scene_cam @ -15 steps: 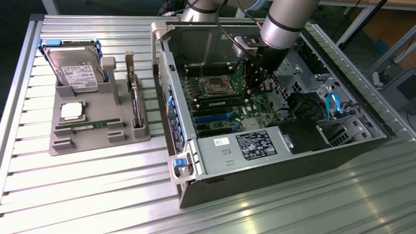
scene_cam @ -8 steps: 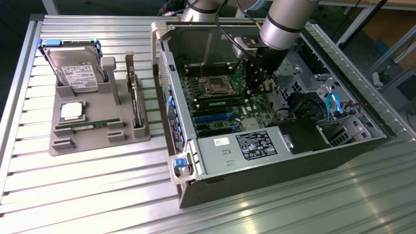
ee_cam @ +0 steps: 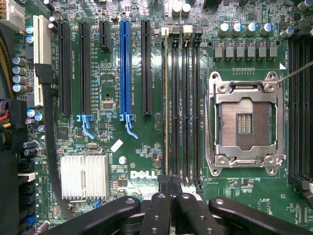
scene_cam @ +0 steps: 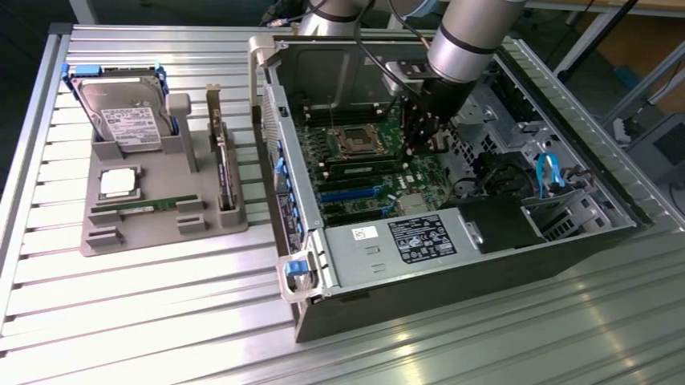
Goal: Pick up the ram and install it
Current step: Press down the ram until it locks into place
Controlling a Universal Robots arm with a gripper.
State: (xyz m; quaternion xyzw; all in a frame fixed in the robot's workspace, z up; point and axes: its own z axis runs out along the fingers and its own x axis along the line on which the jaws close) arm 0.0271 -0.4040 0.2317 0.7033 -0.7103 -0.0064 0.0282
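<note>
Ram, a thin green circuit-board stick, stands in the grey tray, well apart from the closed, empty black gripper over the green motherboard.

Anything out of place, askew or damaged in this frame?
Nothing looks damaged or spilled. The computer case lies open on its side, and the processor socket on the motherboard is empty. A ram stick stands on edge in the grey tray. The gripper is shut over the memory slots.
</note>
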